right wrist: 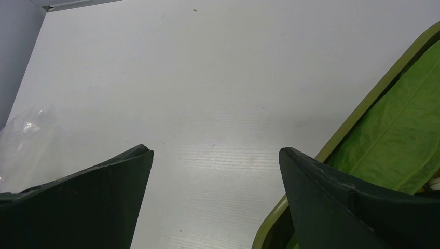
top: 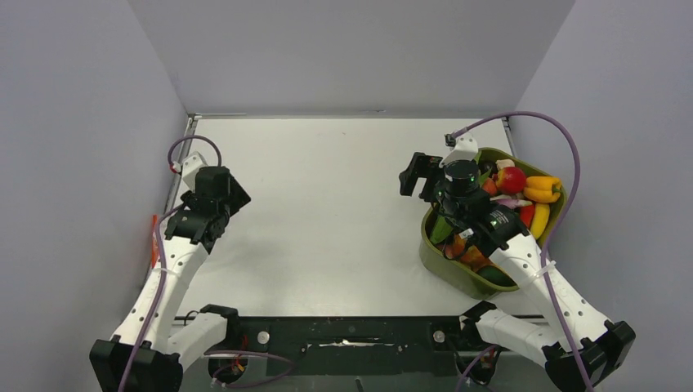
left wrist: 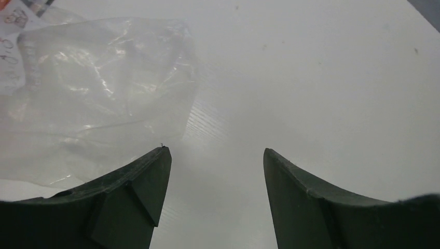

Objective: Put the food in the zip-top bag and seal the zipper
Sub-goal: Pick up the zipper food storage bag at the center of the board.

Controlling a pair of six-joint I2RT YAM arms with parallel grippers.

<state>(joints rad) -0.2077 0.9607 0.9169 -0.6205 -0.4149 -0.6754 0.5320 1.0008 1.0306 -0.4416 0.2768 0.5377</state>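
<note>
The clear zip-top bag (left wrist: 98,88) lies crumpled on the white table, ahead and to the left of my left gripper (left wrist: 215,150), which is open and empty just above the table. From above, the left arm hides most of the bag; only an orange-red strip, the zipper (top: 154,241), shows at the table's left edge. The food (top: 523,192) is piled in an olive-green tub (top: 445,261): red, yellow, orange and green pieces. My right gripper (right wrist: 215,149) is open and empty over bare table, its right finger at the tub's rim (right wrist: 363,106). A green leaf piece (right wrist: 399,129) lies inside.
Grey walls close in the table on the left, right and far side. The tub stands against the right wall. A purple cable (top: 564,155) loops over the tub from the right arm. The bag (right wrist: 26,135) shows faintly in the right wrist view.
</note>
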